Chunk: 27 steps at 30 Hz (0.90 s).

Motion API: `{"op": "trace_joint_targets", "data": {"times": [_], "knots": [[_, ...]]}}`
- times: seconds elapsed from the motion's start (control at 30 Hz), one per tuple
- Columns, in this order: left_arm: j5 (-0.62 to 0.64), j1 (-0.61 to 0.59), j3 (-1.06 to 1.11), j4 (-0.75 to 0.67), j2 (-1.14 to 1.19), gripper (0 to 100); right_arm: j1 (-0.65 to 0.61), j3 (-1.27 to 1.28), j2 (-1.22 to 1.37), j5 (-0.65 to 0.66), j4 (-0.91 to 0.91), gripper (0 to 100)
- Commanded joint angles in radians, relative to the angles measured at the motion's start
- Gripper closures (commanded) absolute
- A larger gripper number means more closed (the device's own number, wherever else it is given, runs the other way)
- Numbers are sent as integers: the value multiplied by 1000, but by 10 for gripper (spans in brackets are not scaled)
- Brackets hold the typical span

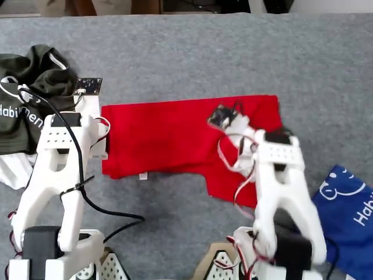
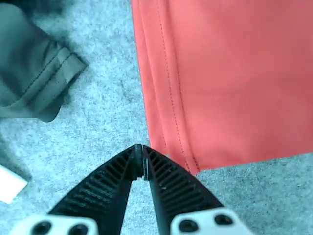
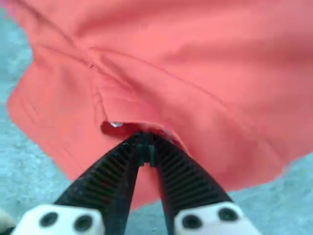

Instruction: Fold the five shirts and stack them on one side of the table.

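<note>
A red shirt point(image 1: 169, 137) lies partly folded across the middle of the grey table. My right gripper point(image 1: 226, 118) is over its right part; in the right wrist view the gripper point(image 3: 145, 143) is shut on a raised fold of the red shirt point(image 3: 195, 73). At the shirt's left edge my left gripper point(image 1: 92, 108) is down by the table. In the left wrist view this gripper point(image 2: 140, 155) is shut with nothing in it, its tips on the table right beside the hem of the red shirt point(image 2: 220, 83).
A crumpled dark green shirt point(image 1: 29, 99) lies at the far left point(image 2: 29, 63), with a white shirt point(image 1: 10, 170) showing under it. A blue shirt point(image 1: 349, 213) sits at the near right edge. Bare grey table point(image 1: 192, 52) stretches along the far side.
</note>
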Motion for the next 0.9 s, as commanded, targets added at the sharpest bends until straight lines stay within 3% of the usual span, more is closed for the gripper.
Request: {"op": "trace_joint_targets", "data": {"times": [0.0, 0.23, 0.43, 0.87], "knots": [[-3, -9, 0, 9, -36, 981, -58, 114, -133, -9, -11, 993], [-3, -9, 2, 9, -36, 981, -104, 209, -364, -6, 92, 993], [-3, -9, 2, 11, -36, 981, -56, -2, -481, -5, 187, 993], [-5, -11, 2, 26, -36, 981, 1, -53, -58, -5, -15, 990]]}}
